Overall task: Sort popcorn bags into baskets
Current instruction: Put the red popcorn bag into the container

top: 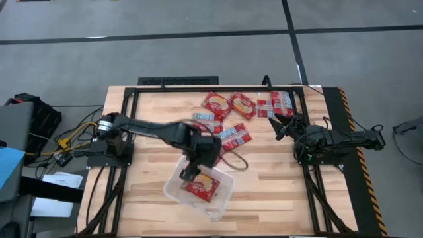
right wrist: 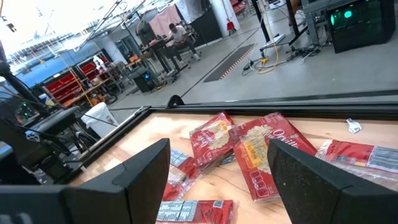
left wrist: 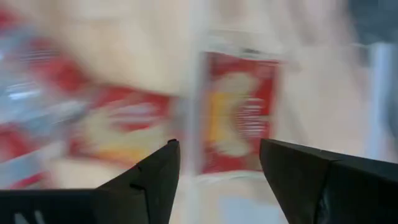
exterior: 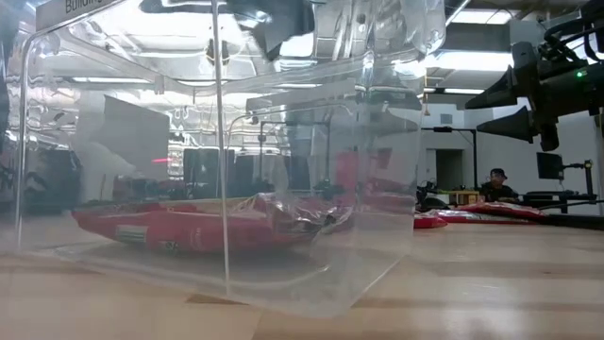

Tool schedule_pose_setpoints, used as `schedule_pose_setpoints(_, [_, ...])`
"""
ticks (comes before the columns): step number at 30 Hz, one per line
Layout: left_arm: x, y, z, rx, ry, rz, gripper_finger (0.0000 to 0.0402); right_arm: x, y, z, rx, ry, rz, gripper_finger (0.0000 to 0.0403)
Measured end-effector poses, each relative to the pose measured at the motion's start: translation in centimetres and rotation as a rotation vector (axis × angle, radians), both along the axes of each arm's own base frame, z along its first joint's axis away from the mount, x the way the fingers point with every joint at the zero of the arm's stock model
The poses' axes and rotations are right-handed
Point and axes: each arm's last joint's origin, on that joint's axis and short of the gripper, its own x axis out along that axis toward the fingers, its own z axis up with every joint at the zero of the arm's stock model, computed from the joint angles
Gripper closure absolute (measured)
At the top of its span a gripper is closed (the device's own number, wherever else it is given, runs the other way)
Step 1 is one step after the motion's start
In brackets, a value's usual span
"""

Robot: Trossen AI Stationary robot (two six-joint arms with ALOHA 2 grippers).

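Hovering over the clear tub, the left gripper stands parted with a popcorn bag lying inside (empty-fingered, I judge), so lift straight up, clearing the walls.

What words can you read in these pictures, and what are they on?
"Orville": on a red popcorn bag on the table, partly readable, right wrist view.
"Buildin...": on a white sign, cut off, low view.
Print on the other bags is too small or blurred.
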Motion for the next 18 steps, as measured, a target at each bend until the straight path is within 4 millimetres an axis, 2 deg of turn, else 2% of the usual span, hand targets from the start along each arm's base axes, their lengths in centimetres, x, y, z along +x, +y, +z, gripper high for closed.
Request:
schedule_pose_setpoints(4, [-1.0,4.3,2.5,0.201,-0.093,0.199,0.0193,0.0,0.0,0.0,0.0,0.001,0.0,0.0107])
schedule_pose_setpoints(7, [-1.1,8.3,2.5,0.192,-0.122,0.326,0.0193,0.0,0.0,0.0,0.0,0.001,0.0,0.0107])
schedule_pose_setpoints(12, [-0.6,13.6,-0.3,0.123,-0.168,0.383,0.0193,0.0,0.0,0.0,-0.02,0.022,0.002,0.0107])
schedule_pose_setpoints(18, [-0.8,16.9,-4.6,0.133,-0.219,0.474,0.0193,0.0,0.0,0.0,-0.025,0.027,0.001,0.0107])
